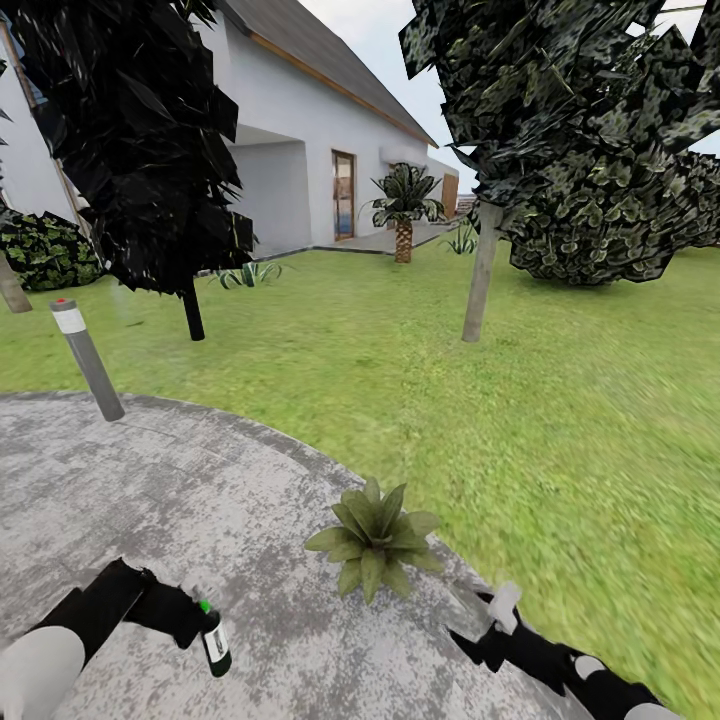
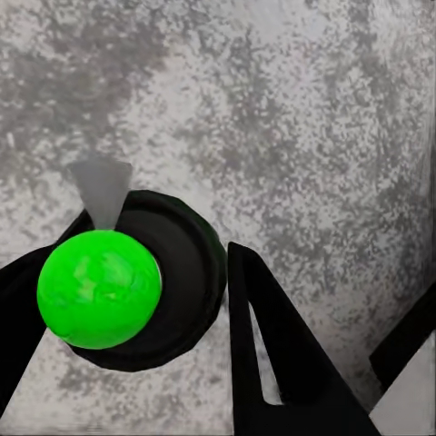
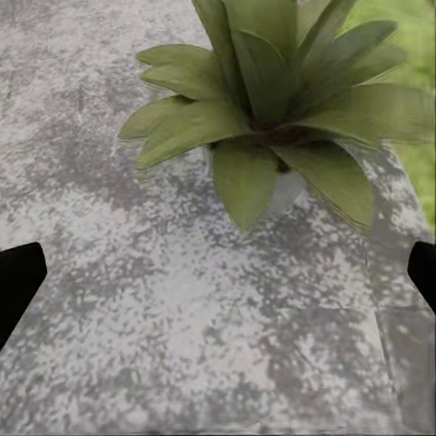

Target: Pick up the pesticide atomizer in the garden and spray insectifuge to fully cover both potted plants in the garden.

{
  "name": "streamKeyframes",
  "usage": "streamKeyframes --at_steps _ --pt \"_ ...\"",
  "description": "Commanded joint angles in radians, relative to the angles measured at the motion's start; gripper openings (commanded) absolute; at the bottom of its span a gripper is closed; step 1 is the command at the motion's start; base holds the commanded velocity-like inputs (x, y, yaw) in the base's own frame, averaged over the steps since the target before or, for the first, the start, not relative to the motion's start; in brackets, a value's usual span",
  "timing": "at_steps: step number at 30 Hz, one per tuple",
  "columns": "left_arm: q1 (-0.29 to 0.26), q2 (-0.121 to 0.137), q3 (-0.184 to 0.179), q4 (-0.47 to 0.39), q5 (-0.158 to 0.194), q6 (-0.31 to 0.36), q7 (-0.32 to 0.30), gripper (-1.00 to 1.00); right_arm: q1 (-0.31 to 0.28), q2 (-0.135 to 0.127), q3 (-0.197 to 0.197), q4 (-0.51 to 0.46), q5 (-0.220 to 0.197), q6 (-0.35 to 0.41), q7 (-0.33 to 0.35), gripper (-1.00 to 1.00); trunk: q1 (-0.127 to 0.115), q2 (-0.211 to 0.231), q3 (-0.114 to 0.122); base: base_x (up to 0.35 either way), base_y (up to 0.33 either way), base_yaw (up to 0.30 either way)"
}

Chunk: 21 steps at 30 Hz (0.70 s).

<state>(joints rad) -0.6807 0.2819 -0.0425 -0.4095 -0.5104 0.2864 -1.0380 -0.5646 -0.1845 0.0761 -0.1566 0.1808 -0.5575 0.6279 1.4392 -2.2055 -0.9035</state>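
Over the round grey patio (image 1: 150,500), the left hand (image 1: 190,615) grips the pesticide atomizer (image 1: 214,640), its dark bottle and green cap (image 2: 100,289) pinched between black fingers (image 2: 272,354). Near the patio's grass-side edge, a potted plant (image 1: 374,538) sits in its little grey pot (image 3: 289,189). The right hand (image 1: 487,618) hovers beside it, spread wide and empty.
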Motion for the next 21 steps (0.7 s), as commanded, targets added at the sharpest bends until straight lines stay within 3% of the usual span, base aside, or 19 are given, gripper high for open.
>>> streamKeyframes --at_steps 1,3,6,9,11,13,16,21 --pt "-0.001 -0.012 -0.007 -0.003 0.002 0.04 0.006 -1.0 0.008 -0.003 -0.001 0.031 0.0 -0.038 -0.04 1.0 0.0 0.0 -0.001 0.0 0.0 0.0" --pt "-0.004 -0.034 -0.01 -0.003 0.002 0.087 0.021 -1.0 0.024 -0.004 -0.005 0.054 -0.001 -0.058 -0.104 1.0 0.0 0.0 -0.001 0.0 0.0 0.0" --pt "-0.013 -0.083 -0.014 -0.004 -0.002 0.215 0.053 -1.0 0.071 -0.002 -0.008 0.069 -0.01 -0.069 -0.3 1.0 0.0 0.0 -0.001 0.0 0.0 0.0" --pt "-0.022 -0.131 -0.018 -0.03 -0.005 0.348 0.085 -1.0 0.109 0.005 -0.008 0.072 -0.059 -0.07 -0.439 1.0 0.0 0.0 -0.001 0.0 0.0 0.0" --pt "-0.026 -0.15 -0.019 -0.057 -0.006 0.415 0.104 -1.0 0.127 0.006 -0.009 0.073 -0.115 -0.07 -0.468 1.0 0.0 0.0 -0.001 0.0 0.0 0.0" --pt "-0.037 -0.172 -0.02 -0.094 -0.007 0.521 0.124 -1.0 0.145 0.008 -0.007 0.074 -0.216 -0.07 -0.483 1.0 0.0 0.0 -0.001 0.0 0.0 0.0" --pt "-0.05 -0.184 -0.021 -0.104 -0.007 0.611 0.127 -1.0 0.149 0.011 -0.007 0.074 -0.238 -0.07 -0.483 1.0 0.0 0.0 -0.001 0.0 0.0 0.0" --pt "-0.099 -0.205 -0.023 -0.105 -0.033 0.676 0.128 -1.0 0.15 0.014 -0.008 0.089 -0.249 -0.069 -0.487 1.0 0.0 0.0 -0.001 0.0 0.0 0.0"
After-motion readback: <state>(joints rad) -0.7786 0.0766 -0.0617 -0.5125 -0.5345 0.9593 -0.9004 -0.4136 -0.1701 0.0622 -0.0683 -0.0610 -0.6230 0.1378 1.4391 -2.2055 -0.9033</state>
